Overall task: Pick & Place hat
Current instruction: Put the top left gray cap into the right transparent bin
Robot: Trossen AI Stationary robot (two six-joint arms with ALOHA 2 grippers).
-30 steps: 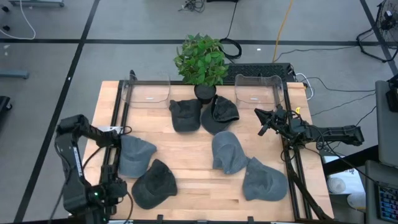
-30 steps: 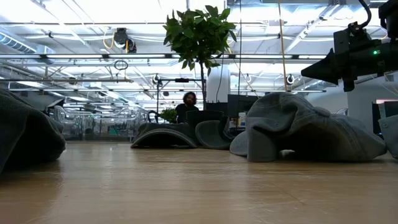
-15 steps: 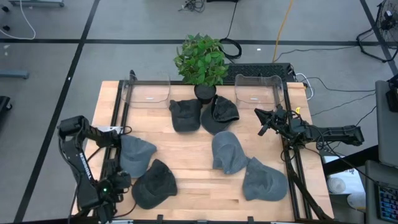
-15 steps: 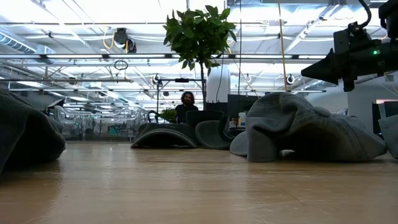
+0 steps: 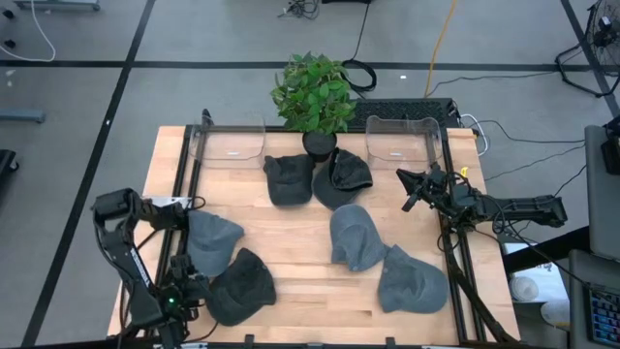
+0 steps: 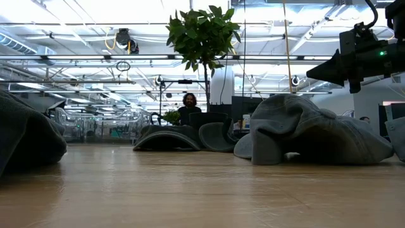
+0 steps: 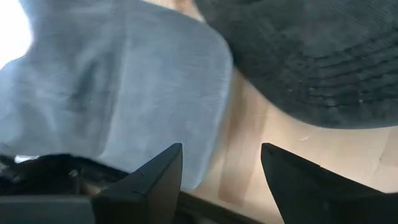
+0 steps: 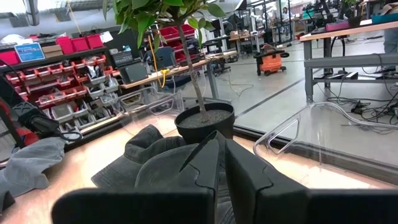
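Note:
Several caps lie crown-up on the wooden table. Near the left edge are a light grey cap [image 5: 208, 242] and a dark cap [image 5: 238, 287]. My left gripper [image 5: 190, 290] hovers low at the near left, open. In its wrist view the open fingers [image 7: 221, 152] stand over the bare strip of table between the grey cap [image 7: 112, 87] and the dark cap [image 7: 311, 56], touching neither. My right gripper [image 5: 412, 190] waits shut above the table's right side [image 8: 221, 149]. Two more grey caps [image 5: 355, 237] [image 5: 413, 281] and two dark caps [image 5: 289, 179] [image 5: 342, 178] lie farther off.
Two clear bins [image 5: 231, 142] [image 5: 401, 140] stand at the far edge with a potted plant [image 5: 312, 93] between them. Dark rails run along the table's left [image 5: 180, 194] and right [image 5: 455, 262] sides. A person [image 6: 189, 105] sits in the room beyond.
My left gripper has come down toward the dark cap and the grey cap beside it. The caps and my right arm have stayed where they were.

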